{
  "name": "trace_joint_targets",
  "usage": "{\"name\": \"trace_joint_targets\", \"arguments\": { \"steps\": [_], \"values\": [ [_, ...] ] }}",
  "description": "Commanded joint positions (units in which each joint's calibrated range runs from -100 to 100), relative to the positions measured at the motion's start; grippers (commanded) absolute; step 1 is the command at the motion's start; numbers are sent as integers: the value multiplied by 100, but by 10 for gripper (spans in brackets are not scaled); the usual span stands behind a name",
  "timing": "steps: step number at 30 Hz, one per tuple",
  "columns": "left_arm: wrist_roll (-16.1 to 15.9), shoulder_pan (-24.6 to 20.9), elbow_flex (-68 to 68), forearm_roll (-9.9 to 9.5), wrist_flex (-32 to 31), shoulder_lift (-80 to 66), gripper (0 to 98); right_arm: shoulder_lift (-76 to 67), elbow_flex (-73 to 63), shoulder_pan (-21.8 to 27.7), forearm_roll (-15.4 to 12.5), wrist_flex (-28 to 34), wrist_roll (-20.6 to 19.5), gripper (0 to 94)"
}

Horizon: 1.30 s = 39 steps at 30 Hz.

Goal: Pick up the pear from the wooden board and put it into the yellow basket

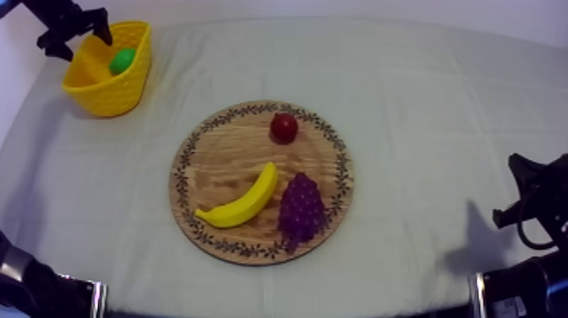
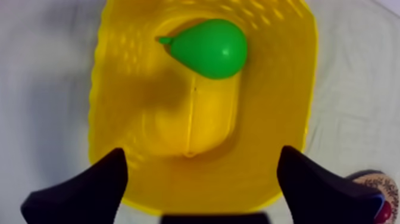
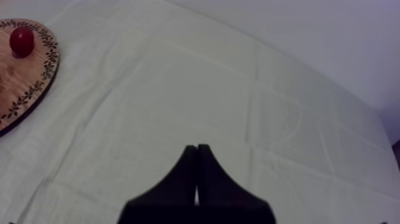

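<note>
Grey-white cloth is spread over the bench [image 1: 423, 101]. At its middle the round wooden board [image 1: 221, 161] is laid; the yellow basket [image 1: 108, 95] is set well apart at the far left corner. On the board a banana [image 1: 241, 201] and a bunch of grapes [image 1: 301, 207] are seen side by side, with a small red fruit [image 1: 284, 128] near the far rim. The pear [image 2: 211, 47] is found lying inside the basket, touched by nothing. Over the basket the left gripper [image 2: 202, 155] is held, fingers spread wide with nothing between them; the right gripper [image 3: 197, 152] is parked low at its own side, fingers pressed together on nothing. The task is judged done in substance: the pear is in the basket, and only the left arm's withdrawal may be left. No brand, label or writing can be read.
</note>
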Motion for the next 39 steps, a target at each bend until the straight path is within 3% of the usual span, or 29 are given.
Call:
{"name": "trace_joint_targets", "arguments": {
  "steps": [1, 14, 39],
  "values": [
    [-29, 14, 252, -3, 19, -411, 924, -3, -2, -2, 0, 2, 2, 4],
    [-163, -37, 1685, 94, 101, -2055, 895, -3, -2, -2, 0, 2, 1, 4],
    [-391, -317, 4690, 356, -766, -5020, 599, -3, -2, -2, 0, 2, 0, 4]
  ]
}}
